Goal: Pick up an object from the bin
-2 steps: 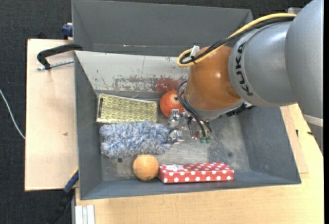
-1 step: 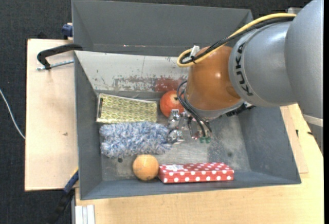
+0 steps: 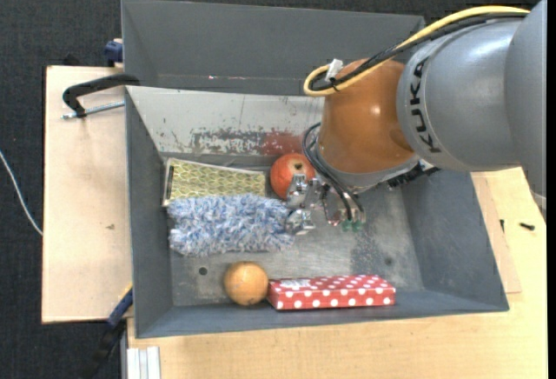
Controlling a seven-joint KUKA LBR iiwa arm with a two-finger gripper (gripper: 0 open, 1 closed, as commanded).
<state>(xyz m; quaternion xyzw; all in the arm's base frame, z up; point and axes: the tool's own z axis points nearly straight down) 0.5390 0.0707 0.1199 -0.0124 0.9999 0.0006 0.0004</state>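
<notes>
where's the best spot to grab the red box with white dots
Probably mid-length, from straight above, closing across its narrow width: the red dotted box lies flat and long beside the bin's near wall, with one end close to the orange ball.

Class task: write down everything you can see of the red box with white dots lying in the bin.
The red box is a long, flat block dotted white all over, seemingly paper-wrapped. It lies flat beside the near wall of the bin, its long side along that wall. Its left end meets or nearly meets the orange ball. The gripper is apart from it, farther back.
</notes>
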